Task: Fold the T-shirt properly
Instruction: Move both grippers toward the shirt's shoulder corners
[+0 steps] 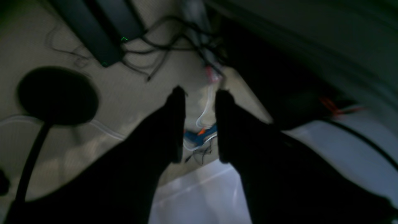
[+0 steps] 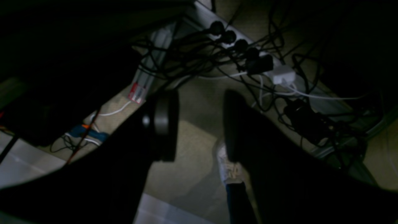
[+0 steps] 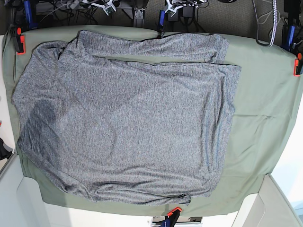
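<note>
The heather-grey T-shirt (image 3: 128, 123) lies spread flat on the olive-green table cloth (image 3: 260, 118) in the base view and covers most of it. One long sleeve (image 3: 156, 47) is folded across the shirt's far edge. Parts of both arms show at the top of the base view. In the left wrist view my left gripper (image 1: 201, 91) is open and empty, over the floor, away from the shirt. In the right wrist view my right gripper (image 2: 199, 93) is open and empty, also over the floor. The shirt shows in neither wrist view.
Orange clamps (image 3: 19, 40) (image 3: 297, 64) (image 3: 173, 213) hold the cloth at the table's edges. On the floor are tangled cables, a power strip (image 2: 248, 53), a round black stand base (image 1: 57, 95) and a person's shoe (image 2: 228, 168).
</note>
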